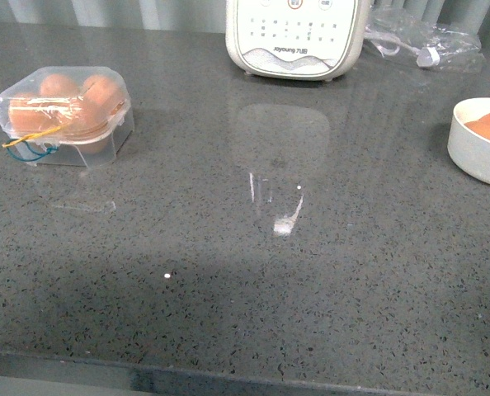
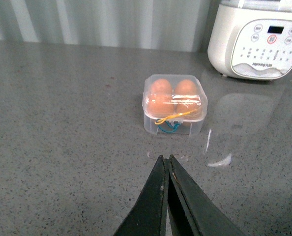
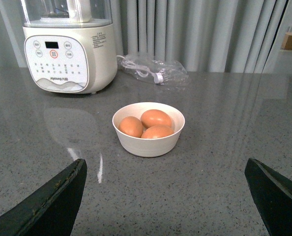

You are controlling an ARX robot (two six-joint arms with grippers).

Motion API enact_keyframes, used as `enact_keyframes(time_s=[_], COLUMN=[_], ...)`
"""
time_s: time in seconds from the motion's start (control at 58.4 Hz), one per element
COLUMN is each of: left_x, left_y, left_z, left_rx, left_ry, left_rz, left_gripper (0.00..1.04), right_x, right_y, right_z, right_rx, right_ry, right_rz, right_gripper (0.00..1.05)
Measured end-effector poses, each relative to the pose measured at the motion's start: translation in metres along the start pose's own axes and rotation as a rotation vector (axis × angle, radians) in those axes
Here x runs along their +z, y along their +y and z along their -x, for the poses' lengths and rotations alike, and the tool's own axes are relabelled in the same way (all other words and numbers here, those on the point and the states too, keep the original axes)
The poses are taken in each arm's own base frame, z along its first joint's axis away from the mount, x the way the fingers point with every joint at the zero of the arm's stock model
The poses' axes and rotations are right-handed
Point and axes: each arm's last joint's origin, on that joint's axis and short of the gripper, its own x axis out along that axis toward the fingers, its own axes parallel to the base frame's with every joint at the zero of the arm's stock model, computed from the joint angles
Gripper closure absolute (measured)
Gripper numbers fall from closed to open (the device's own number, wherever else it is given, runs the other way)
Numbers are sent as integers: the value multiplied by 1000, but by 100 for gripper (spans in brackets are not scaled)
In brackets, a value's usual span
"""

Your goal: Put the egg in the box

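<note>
- Front view showed neither arm; the box [image 1: 63,115] sat at the upper left of the frame on the grey tabletop [image 1: 245,280], lid down over brown eggs, with thin blue and yellow bands at its front.
- At the right edge of that frame I saw the white bowl [image 1: 476,153], well apart from the box, and a white appliance [image 1: 296,37] stood at top centre.
- In the right wrist view the bowl held three eggs touching one another; I took the nearest-left egg [image 3: 131,126] as my target.
- It looked smooth, orange-brown and glossy, the same as its neighbours.
- I judged it light, rigid but brittle, and slippery on the shell, so I would take it across its widest middle with gentle pressure, coming from above to avoid the bowl's rim.
- The right gripper [image 3: 165,196] had its fingers spread wide, holding nothing, with the bowl ahead between them.
- The left gripper [image 2: 167,169] had its fingers pressed together, empty, pointing at the box near the frame's centre.
- The lid appeared closed, so I judged it would need opening before any egg went in.
</note>
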Motion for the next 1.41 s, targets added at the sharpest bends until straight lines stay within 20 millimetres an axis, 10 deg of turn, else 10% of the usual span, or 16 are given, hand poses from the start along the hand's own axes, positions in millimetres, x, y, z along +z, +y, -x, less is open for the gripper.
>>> enact_keyframes(time_s=[0.308,0.857,1.405], left_x=[2,2,2], left_y=[0,0,0], left_z=[2,2,2], left_rx=[0,0,0], left_ry=[-22,-22,-22], left_rz=[1,0,0], left_gripper=[100,6,7], right_x=[0,0,0], right_y=[0,0,0], right_z=[0,0,0], right_rx=[0,0,0], right_ry=[0,0,0], right_rz=[0,0,0], right_gripper=[7,7,7])
